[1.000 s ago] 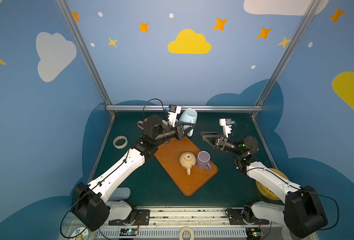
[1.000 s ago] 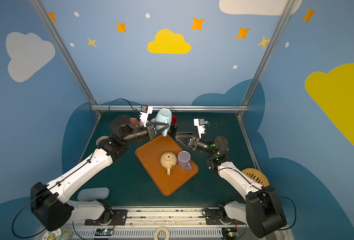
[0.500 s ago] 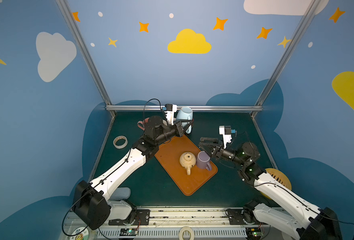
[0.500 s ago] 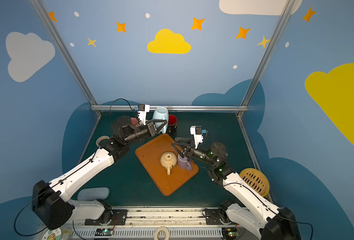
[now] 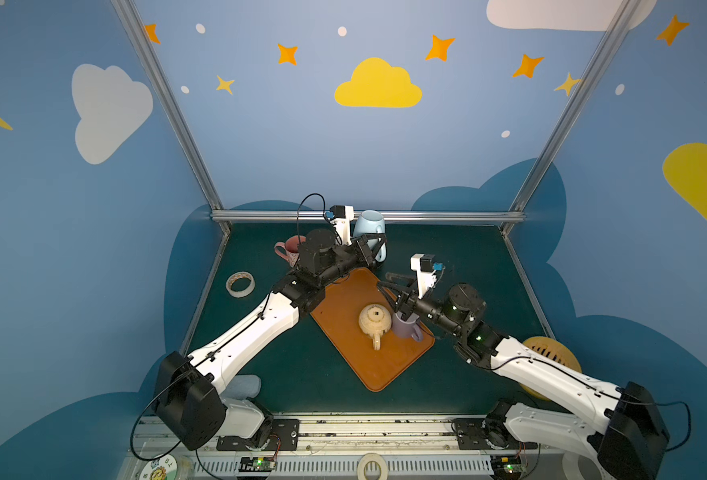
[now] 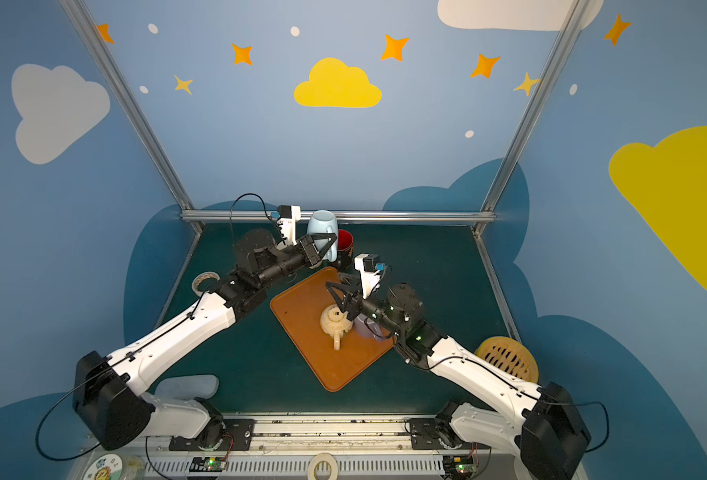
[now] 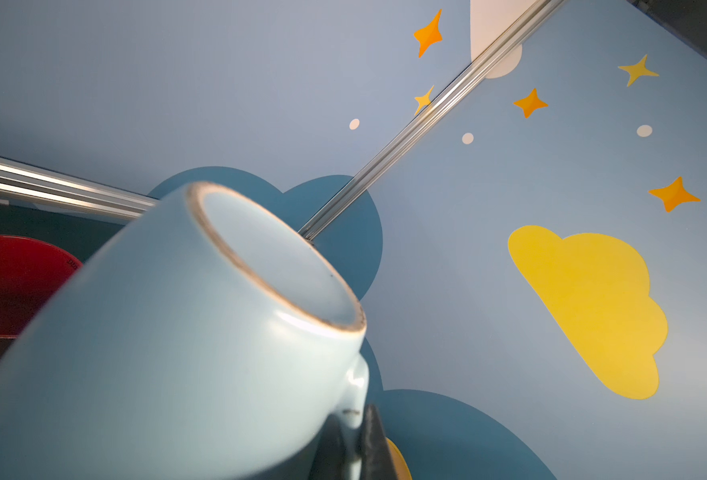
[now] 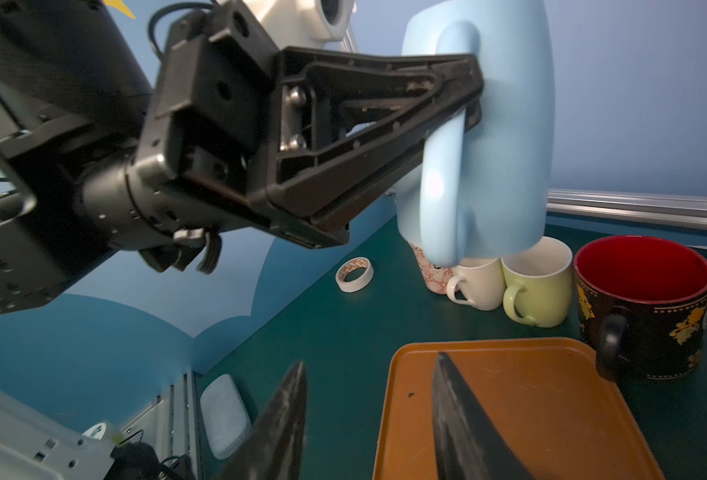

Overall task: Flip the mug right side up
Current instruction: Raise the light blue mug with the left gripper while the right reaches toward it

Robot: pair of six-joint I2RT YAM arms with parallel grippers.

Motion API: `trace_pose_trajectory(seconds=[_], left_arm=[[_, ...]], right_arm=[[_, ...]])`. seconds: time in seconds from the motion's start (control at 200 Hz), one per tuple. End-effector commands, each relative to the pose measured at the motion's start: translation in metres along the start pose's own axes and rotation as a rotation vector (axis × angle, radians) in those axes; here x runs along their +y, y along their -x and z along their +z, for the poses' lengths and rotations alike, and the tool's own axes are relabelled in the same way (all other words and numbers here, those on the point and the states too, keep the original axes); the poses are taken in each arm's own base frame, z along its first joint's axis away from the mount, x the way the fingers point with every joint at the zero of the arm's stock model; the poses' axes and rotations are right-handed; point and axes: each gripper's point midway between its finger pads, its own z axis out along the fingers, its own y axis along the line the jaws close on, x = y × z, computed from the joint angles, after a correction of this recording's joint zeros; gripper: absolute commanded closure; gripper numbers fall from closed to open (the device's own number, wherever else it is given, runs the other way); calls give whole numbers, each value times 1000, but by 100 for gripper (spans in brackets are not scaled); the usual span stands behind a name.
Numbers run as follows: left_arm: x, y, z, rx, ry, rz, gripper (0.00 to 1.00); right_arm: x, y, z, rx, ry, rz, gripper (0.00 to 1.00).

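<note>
Blue mug (image 8: 518,145) | base up, handle clamped in left pincer (image 8: 466,99) | right pincer (image 8: 370,361) parted, empty

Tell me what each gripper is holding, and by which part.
The left gripper clamps the light blue mug by its handle, base up. The right gripper holds nothing; its jaws stand apart above the orange tray.

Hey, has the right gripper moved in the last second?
Yes. The right gripper has swung inward from over the green mat to the orange tray's far right edge, nearer the purple mug.
</note>
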Motion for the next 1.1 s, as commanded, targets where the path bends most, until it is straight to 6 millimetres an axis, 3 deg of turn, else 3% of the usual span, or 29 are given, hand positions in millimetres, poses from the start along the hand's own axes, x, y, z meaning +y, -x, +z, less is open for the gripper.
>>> trace_pose_trajectory(seconds=[0.0, 0.27, 0.566, 0.836, 0.991, 1.091], left_arm=[[-40, 33, -7, -113, -99, 48, 96], [-41, 31, -9, -120, -77, 35, 96], [-44, 25, -9, -111, -76, 19, 96], [-43, 19, -8, -101, -78, -1, 96], [-41, 15, -9, -94, -74, -11, 96], [-37, 12, -9, -85, -66, -17, 96]], right_arm=[[-2, 30, 6, -89, -46, -19, 57], [-14, 41, 17, -122, -112, -36, 59], [-21, 48, 26, -142, -147, -71, 68], [-26, 49, 31, -145, -175, -101, 82], [-26, 50, 29, -143, -181, -122, 100], [-26, 49, 26, -133, -188, -135, 100]])
